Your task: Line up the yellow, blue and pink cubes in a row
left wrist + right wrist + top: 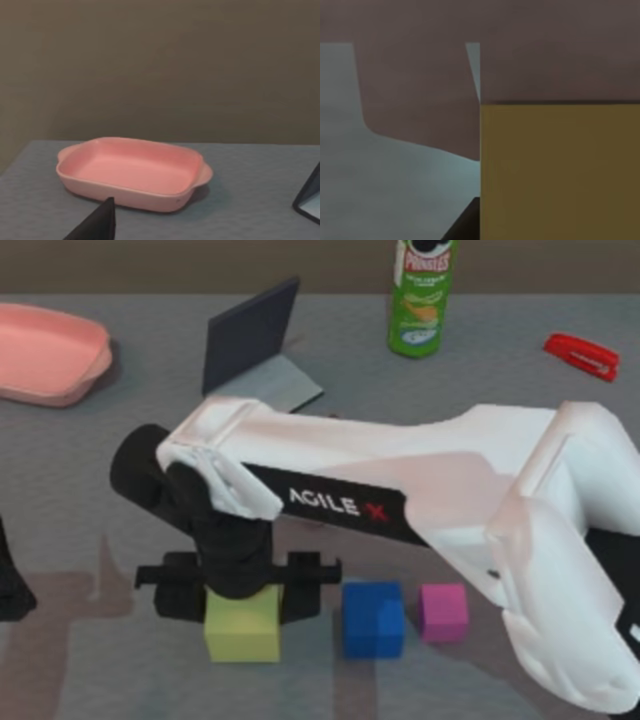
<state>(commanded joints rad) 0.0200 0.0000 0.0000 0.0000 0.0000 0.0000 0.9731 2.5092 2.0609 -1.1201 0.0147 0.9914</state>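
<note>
Near the table's front edge three cubes stand in a row: the pale yellow cube [245, 635] on the left, the blue cube [373, 618] in the middle and the small pink cube [443, 612] on the right. My right arm reaches across from the right. Its gripper [243, 602] points down over the yellow cube, with a black finger against each side. The right wrist view shows the yellow cube [560, 170] close up with one dark finger [470, 222] touching its edge. My left gripper [8, 585] is parked at the left edge, and a single finger [100, 222] shows in its wrist view.
A salmon-pink tray [50, 355] sits at the back left, and the left wrist view shows this tray [132, 172] too. A dark folded board [255, 345] stands at the back centre, a green can [421, 295] beside it, and a red stapler [582, 355] at the back right.
</note>
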